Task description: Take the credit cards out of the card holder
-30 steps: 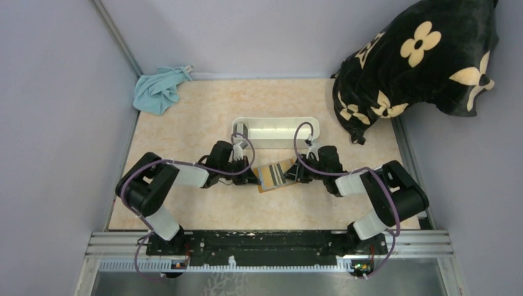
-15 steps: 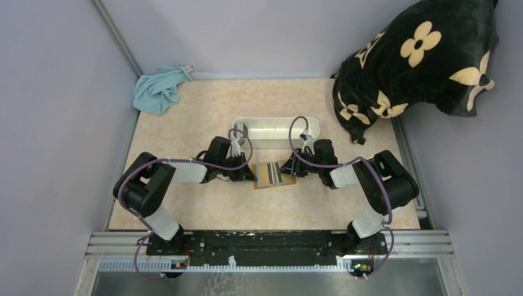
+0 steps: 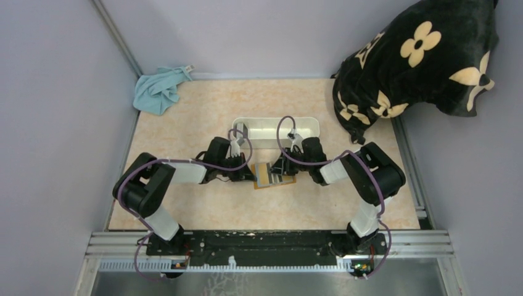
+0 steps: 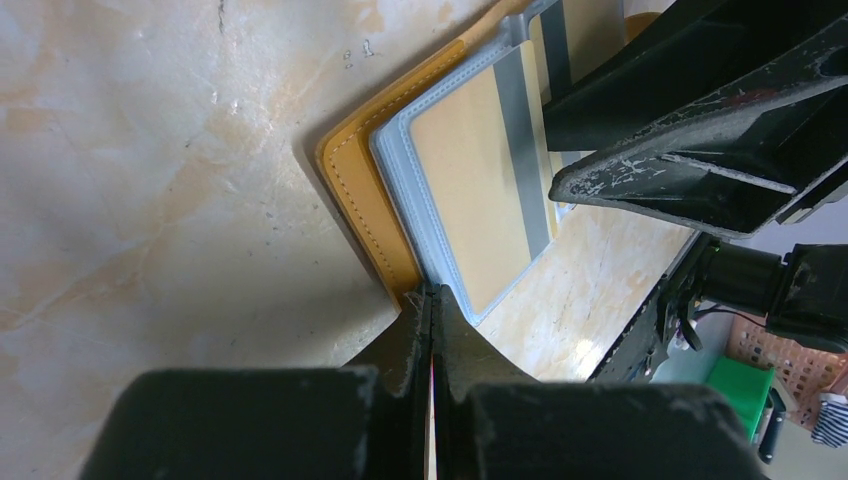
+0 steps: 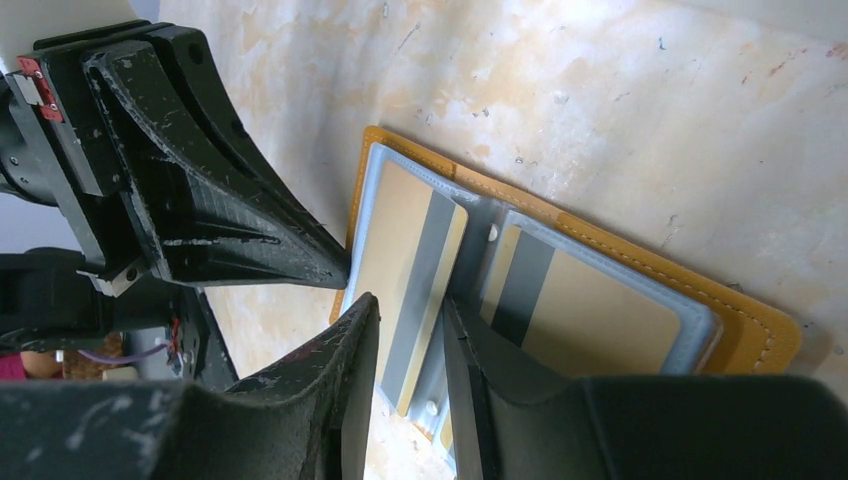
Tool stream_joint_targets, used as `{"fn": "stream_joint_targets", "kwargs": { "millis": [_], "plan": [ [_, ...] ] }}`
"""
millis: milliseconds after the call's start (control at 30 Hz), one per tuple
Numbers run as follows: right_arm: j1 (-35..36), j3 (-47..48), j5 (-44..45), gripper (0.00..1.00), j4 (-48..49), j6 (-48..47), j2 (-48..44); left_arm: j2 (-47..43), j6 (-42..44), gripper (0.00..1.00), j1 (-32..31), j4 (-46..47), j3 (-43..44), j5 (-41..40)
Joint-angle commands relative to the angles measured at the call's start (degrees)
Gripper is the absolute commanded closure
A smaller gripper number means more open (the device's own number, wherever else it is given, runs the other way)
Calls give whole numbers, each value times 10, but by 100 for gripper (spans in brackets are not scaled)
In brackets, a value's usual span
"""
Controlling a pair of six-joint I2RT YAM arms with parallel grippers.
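The holder lies open in the middle of the table. The left claw is shut, its tips at the holder's edge. The right claw, narrowly parted and empty, hangs directly over the card nearer the left claw, its gap across the card's width.

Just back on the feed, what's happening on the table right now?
Both arms are on the open orange-brown leather-like card holder, lying flat on the table. The left gripper is shut, tips at its edge. The right gripper hangs open over the clear sleeves. Both tan, grey-striped credit cards are still in their sleeves.
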Motion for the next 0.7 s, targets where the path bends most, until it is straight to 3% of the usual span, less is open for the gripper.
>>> {"fn": "stream_joint_targets", "kwargs": {
  "millis": [0, 667],
  "plan": [
    [11, 15, 4, 69, 14, 1, 8, 15, 25, 100, 8, -63, -31, -67],
    [11, -10, -25, 73, 36, 31, -35, 32, 21, 100, 8, -47, -32, -62]
  ]
}}
